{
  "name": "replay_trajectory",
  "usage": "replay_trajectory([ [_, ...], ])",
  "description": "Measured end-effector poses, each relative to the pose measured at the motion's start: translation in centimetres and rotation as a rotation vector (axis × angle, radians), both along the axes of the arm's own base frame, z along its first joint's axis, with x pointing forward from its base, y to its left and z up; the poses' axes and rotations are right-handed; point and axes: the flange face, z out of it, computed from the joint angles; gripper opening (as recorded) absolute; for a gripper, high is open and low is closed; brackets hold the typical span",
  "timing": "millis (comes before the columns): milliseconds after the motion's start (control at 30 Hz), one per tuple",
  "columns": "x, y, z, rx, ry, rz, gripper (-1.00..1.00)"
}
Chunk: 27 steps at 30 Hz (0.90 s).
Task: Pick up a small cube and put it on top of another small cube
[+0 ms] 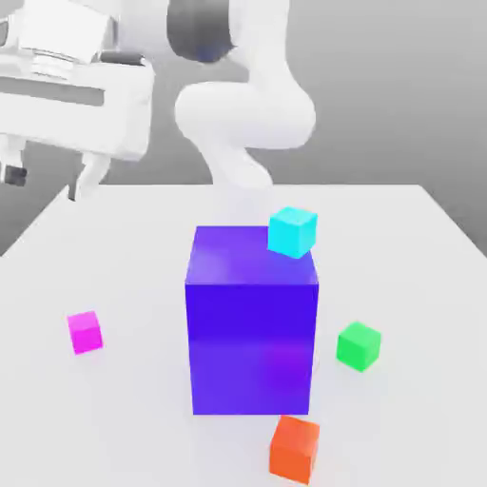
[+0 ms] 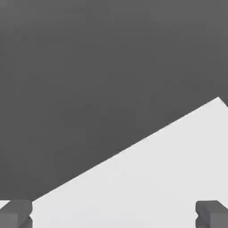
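**A simulated test bench, not a real room**

This is a rendered lab-style scene. A flat, pale table (image 1: 114,418) with sharp edges fills the lower frame, and behind it lies only smooth grey backdrop with no walls, furniture or clutter. A glossy white arm (image 1: 243,124) occupies the top of the frame. The objects are plain, untextured blocks in saturated colours: a big blue block (image 1: 252,333) at centre and small cubes scattered around it, each evenly lit with soft shadows.
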Motion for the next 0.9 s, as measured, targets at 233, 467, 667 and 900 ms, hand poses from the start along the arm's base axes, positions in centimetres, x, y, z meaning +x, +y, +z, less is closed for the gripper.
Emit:
replay_trajectory([
  [233,-6.8,-5.5,-11.3,0.118,0.126,-0.241,0.00],
  [467,-15.6,-7.0,-20.7,0.268,0.219,-0.482,0.00],
  [667,-16.3,-6.9,-25.9,0.285,0.227,-0.505,0.00],
  [900,-16.5,-6.7,-28.1,0.284,0.231,-0.504,-1.00],
])
